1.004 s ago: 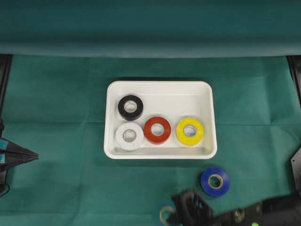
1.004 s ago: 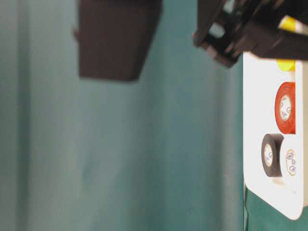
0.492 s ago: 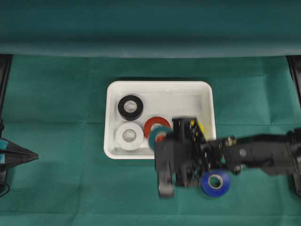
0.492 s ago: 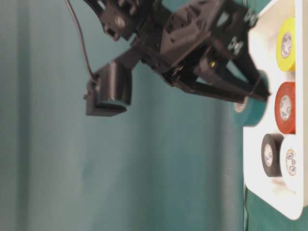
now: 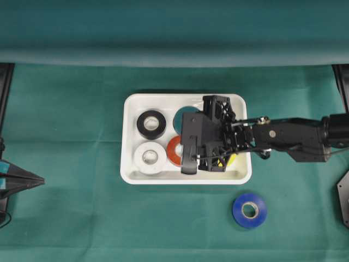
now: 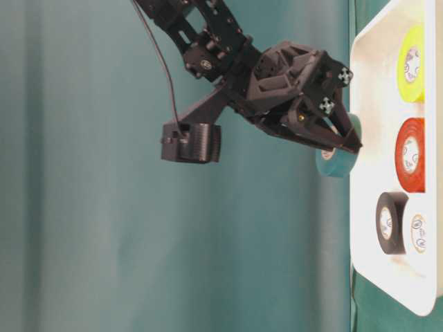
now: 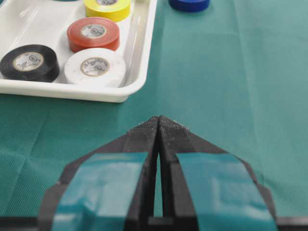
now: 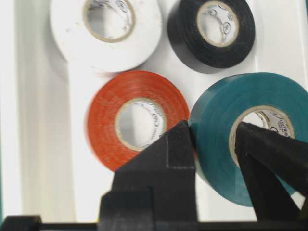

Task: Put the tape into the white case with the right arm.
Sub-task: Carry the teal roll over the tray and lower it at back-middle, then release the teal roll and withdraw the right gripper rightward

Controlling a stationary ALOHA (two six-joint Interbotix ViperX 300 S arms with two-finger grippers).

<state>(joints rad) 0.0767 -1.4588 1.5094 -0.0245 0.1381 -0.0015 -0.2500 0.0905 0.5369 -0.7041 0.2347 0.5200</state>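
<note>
**Right tool over the case with teal roll clamped; release not yet made**

Overhead view: The right tool (image 5: 192,121) sits over the white case (image 5: 131,177), clamped on the teal tape (image 5: 181,116), of which only a crescent shows beside the black housing. The black tape (image 5: 151,124), white tape (image 5: 149,158) and red tape (image 5: 173,151) lie in the case; the yellow tape (image 5: 230,159) is largely hidden under the arm. A blue tape (image 5: 249,210) lies on the green desk (image 5: 65,120), outside the case. Risk: a release from here could land the teal roll partly on the red or black one, leaving it tilted.

Table-level view: The right tool (image 6: 339,142) holds the teal tape (image 6: 338,161) clear of the case floor, apparently above it. Risk: dropped from this height, the roll could bounce or roll on edge against the rim.

Left wrist view: The left tool (image 7: 159,126) is idle, fingers together on nothing, well apart from the case (image 7: 137,72).

Right wrist view: One finger (image 8: 248,144) sits inside the core of the teal tape (image 8: 216,130), the other outside the wall. The roll is glossy teal with a pale printed cardboard core, overlapping the red tape (image 8: 110,115) in view. Risk: the inner finger could snag the core on withdrawal.
</note>
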